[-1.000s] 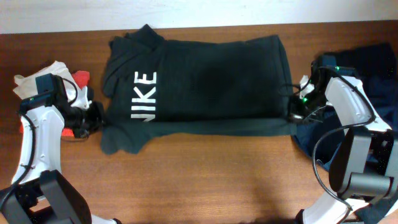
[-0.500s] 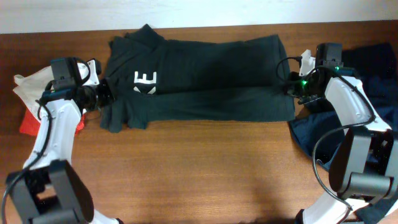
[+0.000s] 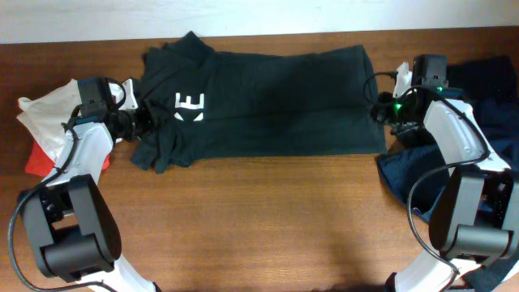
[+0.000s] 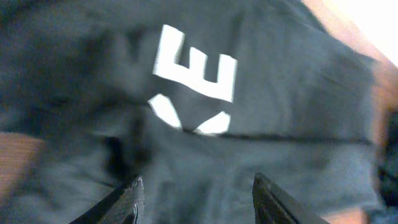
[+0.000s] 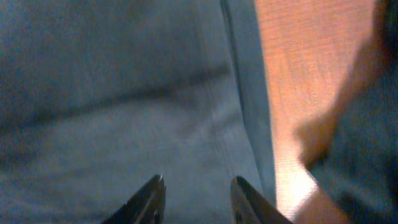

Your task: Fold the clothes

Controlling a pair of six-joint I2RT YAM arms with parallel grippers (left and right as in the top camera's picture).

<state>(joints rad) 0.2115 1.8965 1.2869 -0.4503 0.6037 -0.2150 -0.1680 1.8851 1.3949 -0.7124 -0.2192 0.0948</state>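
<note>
The large black T-shirt [image 3: 268,105] lies flat across the far half of the table, its front part folded back over itself. Only part of the white lettering [image 3: 188,105] shows. My left gripper [image 3: 146,122] hovers at the shirt's left edge by the bunched sleeve. In the left wrist view it [image 4: 198,180] stands open over the dark fabric below the lettering [image 4: 198,68], with nothing between its fingers. My right gripper [image 3: 381,113] is at the shirt's right edge. In the right wrist view it [image 5: 199,180] is open over the cloth near the hem [image 5: 242,93].
A white garment [image 3: 49,113] and a red one [image 3: 36,162] lie at the left behind my left arm. Dark navy clothes [image 3: 482,89] are heaped at the right, spilling toward the front [image 3: 405,174]. Bare wooden table [image 3: 259,227] fills the near half.
Both grippers carried the shirt's near edge toward the far side, folding it over most of the lettering. Both have since opened and let go of the fabric.
</note>
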